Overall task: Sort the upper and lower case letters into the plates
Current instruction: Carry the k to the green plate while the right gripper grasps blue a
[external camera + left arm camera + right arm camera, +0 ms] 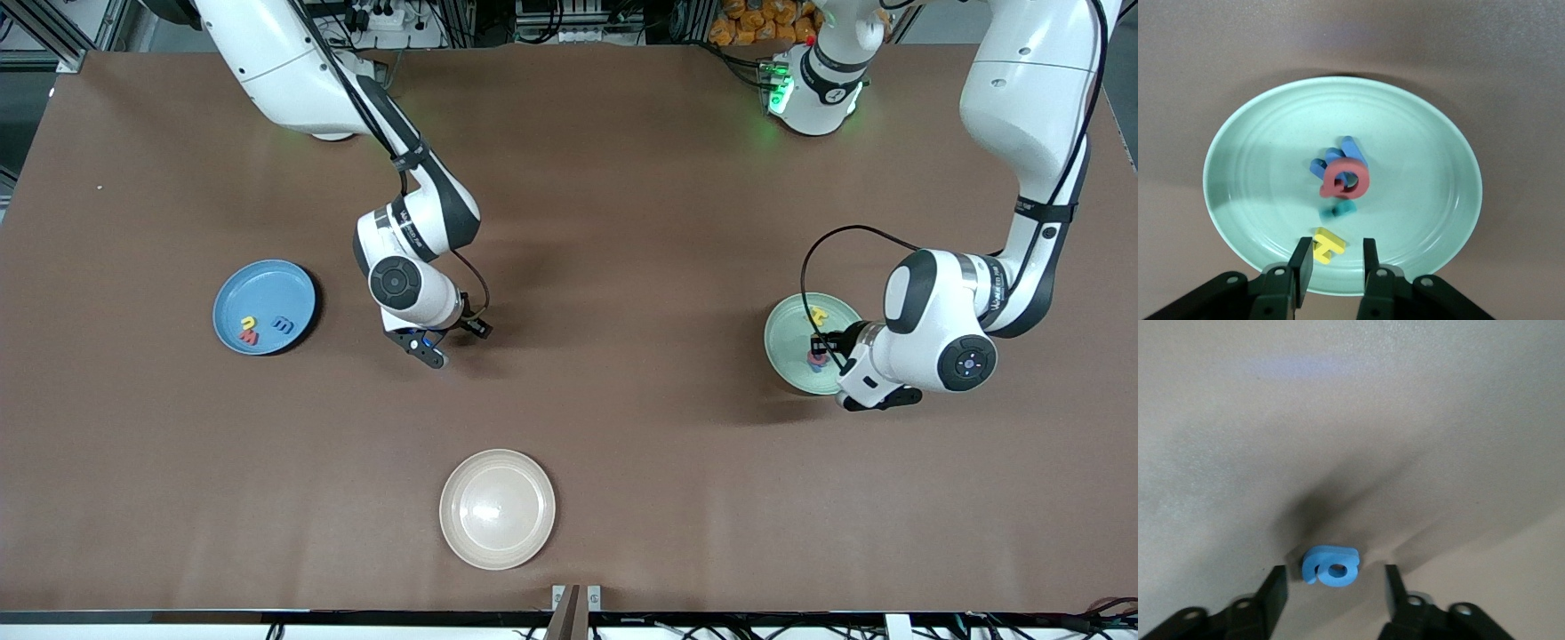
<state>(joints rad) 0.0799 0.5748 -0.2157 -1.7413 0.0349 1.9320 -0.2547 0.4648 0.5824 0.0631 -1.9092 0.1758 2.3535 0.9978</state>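
The pale mint green plate [787, 351] lies toward the left arm's end of the table. It holds a red-pink letter [1345, 181] lying on a blue letter [1338, 157], a blurred teal letter [1339, 209] and a yellow letter [1328, 244]. My left gripper [1335, 249] hangs open and empty over that plate's middle, by the yellow letter. The light blue plate [264, 307] holds yellow, red and blue letters [282, 325]. My right gripper [1335, 577] is down at the table with its open fingers either side of a blue letter [1331, 565], not touching it.
A cream-beige plate [497, 508] sits near the table's front edge, nearer to the front camera than both grippers. Brown table top stretches between the plates. The arms' bases stand along the table's back edge.
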